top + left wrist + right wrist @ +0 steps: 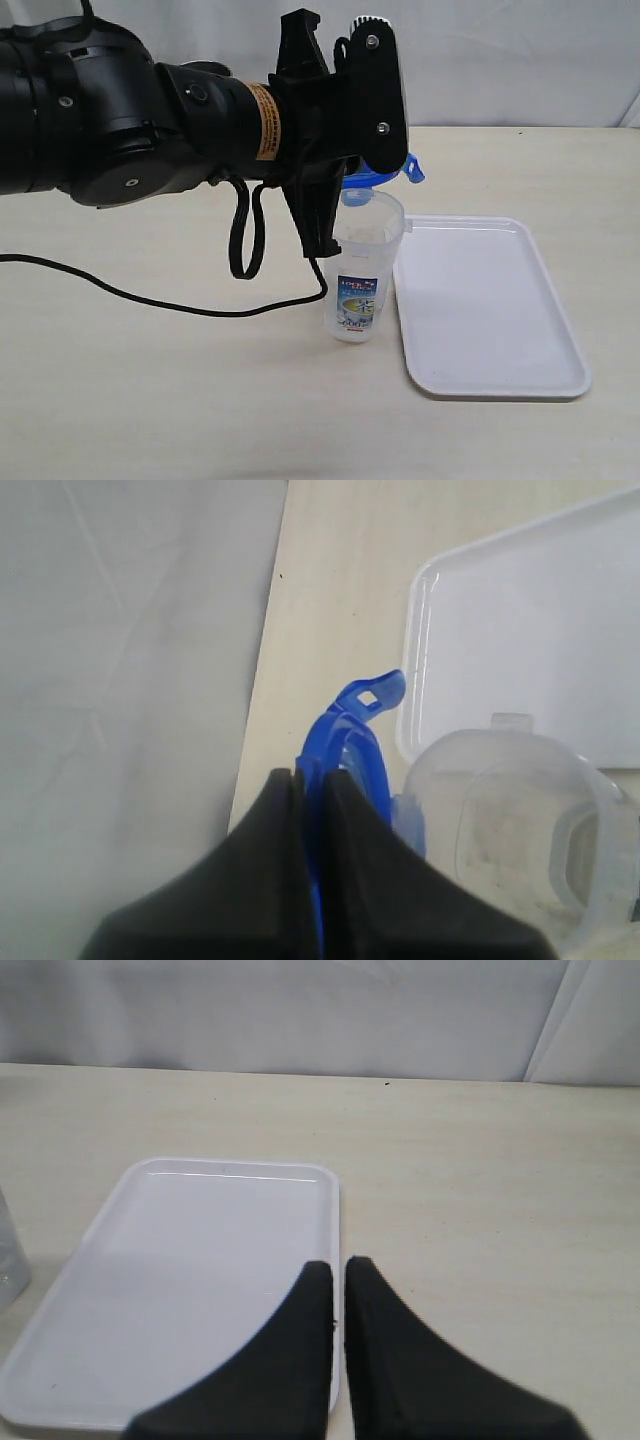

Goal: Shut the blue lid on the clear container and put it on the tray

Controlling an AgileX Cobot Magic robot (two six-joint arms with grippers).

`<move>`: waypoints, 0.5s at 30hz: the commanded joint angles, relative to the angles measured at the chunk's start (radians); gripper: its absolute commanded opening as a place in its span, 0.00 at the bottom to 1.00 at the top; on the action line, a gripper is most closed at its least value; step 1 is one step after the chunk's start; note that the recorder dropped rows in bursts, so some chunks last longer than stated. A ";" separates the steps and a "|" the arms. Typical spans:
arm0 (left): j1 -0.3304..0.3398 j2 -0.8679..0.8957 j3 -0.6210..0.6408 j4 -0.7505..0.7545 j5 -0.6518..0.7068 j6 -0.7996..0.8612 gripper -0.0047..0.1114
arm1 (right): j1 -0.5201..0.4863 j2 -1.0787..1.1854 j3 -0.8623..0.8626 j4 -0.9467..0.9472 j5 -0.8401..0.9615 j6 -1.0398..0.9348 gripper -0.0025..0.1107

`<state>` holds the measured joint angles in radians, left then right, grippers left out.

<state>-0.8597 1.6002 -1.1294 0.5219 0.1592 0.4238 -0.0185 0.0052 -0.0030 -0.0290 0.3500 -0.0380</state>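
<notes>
So this one's barely halfway, I'd say. The left gripper (310,776) is pinched tight on the small round bright-blue plastic lid (352,730), holding it fairly flat right at the rim of the tall clear plastic container with the blue-and-white label (362,265). I can't tell if lid and rim are actually touching. The mouth is wide open, so nothing's snapped on yet. The container stands on the pale surface (150,400), just beside the flat white rectangular tray (480,300), not on it. The right gripper (338,1266) is held up away from the tray, closed and empty. What's left: seat the lid, press the flaps, move the container over.
</notes>
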 commanded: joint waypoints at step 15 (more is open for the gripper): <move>-0.001 -0.002 0.000 0.019 -0.014 -0.008 0.04 | -0.003 -0.005 0.003 -0.001 -0.005 0.001 0.06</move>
<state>-0.8597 1.6002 -1.1294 0.5185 0.1671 0.4238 -0.0185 0.0052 -0.0030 -0.0290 0.3500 -0.0380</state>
